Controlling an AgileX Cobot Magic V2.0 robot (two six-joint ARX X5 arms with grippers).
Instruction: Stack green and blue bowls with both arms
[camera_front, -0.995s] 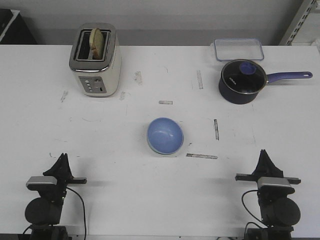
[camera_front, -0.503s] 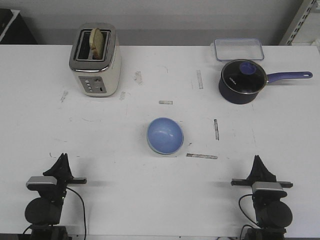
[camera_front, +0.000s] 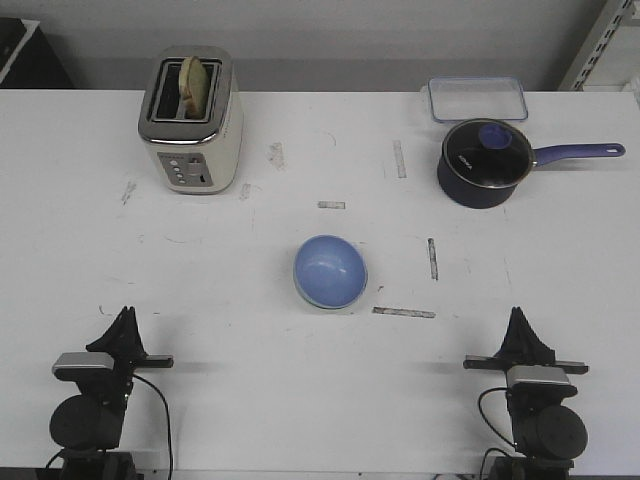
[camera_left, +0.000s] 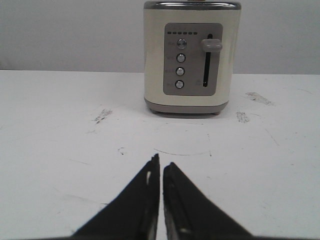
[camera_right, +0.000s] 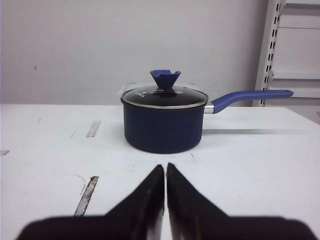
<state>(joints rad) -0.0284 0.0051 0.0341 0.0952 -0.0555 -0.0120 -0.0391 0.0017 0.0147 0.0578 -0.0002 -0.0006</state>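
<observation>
From the front, the blue bowl (camera_front: 330, 271) sits mid-table, opening up, round with no long axis; a pale rim under it suggests the green bowl is nested beneath, so stacking looks done. My left gripper (camera_front: 126, 320) and right gripper (camera_front: 518, 322) rest near the table's front edge, well apart from it. At my left wrist, the fingers (camera_left: 145, 200) are pressed together, facing the toaster (camera_left: 191, 56). At my right wrist, the jaws are likewise closed, facing the saucepan (camera_right: 165, 120).

arms: black, grey wrist blocks | claws: slim black tapered points | cables: black loops
</observation>
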